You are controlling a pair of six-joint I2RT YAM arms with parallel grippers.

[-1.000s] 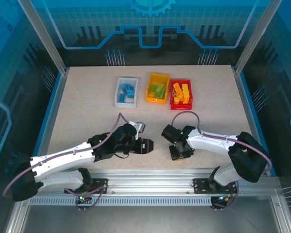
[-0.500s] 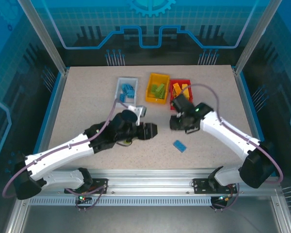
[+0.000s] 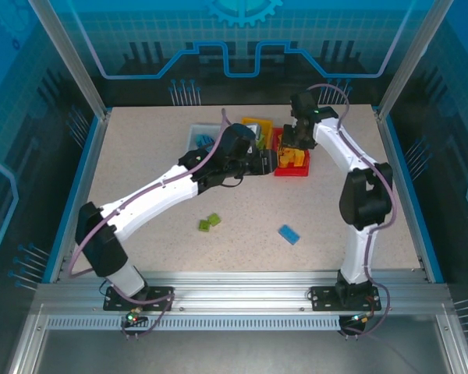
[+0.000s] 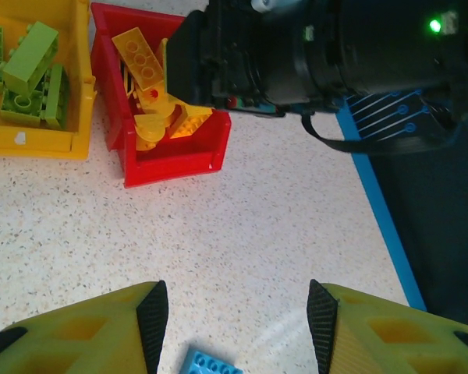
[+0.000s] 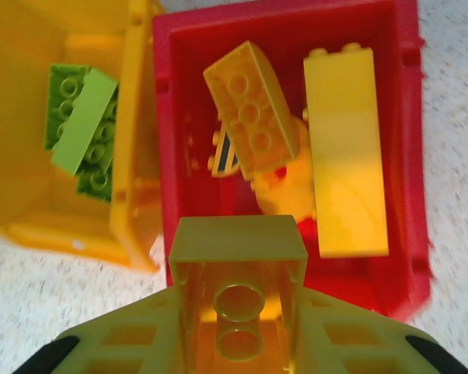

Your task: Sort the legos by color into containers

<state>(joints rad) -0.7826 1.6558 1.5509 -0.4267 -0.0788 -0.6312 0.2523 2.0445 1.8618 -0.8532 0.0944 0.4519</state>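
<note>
So a yellow brick (image 5: 238, 312) is gripped by the right fingers (image 5: 140, 336) over the red bin (image 5: 405, 78) for colour-matching; left fingers (image 4: 86, 335) are spread, empty.

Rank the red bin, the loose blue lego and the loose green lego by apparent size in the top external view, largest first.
1. red bin: clearly the largest.
2. blue lego and green lego: these look about alike, so I leave them unranked against each other.
</note>
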